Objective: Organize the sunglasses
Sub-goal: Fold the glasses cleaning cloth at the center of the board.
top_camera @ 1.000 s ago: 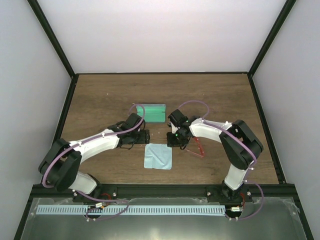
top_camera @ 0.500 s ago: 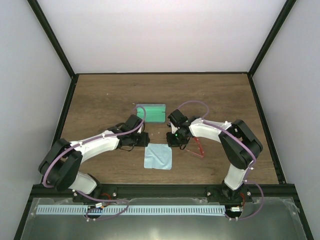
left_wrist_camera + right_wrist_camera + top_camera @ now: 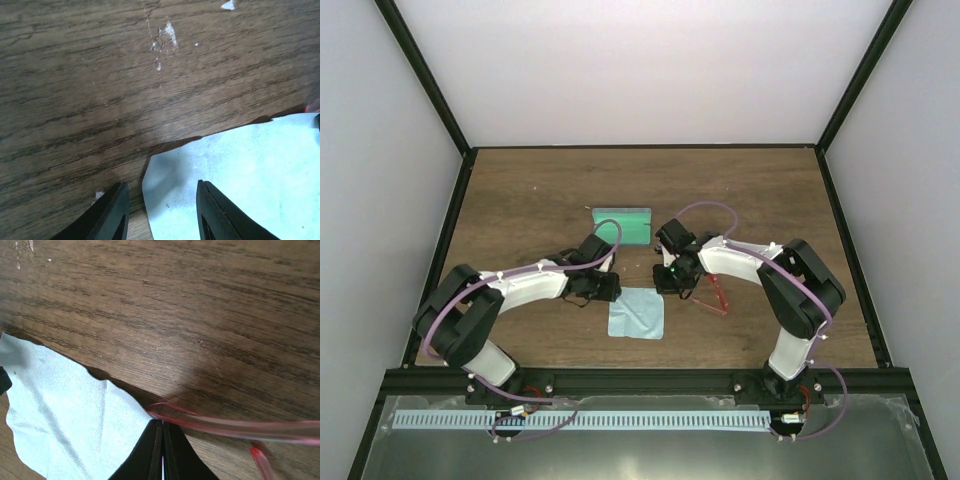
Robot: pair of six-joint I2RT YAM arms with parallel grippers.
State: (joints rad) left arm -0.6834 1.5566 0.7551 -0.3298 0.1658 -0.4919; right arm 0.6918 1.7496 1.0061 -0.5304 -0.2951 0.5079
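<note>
Left tool (image 3: 160, 189) astride cloth (image 3: 240, 170) corner, wooden table (image 3: 100, 75) beyond.

Most of the sunglasses (image 3: 235, 429) outside wrist view.

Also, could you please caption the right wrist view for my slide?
Right gripper pinches the light blue cloth beside the red temple arm of the sunglasses on the wooden table.

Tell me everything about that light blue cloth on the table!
The light blue square cloth looks thin and soft, slightly wrinkled with wavy edges, lying nearly flat on the wooden table. One corner sits between the fingers of the open left gripper; the shut right gripper meets another edge, beside the red-framed sunglasses.
</note>
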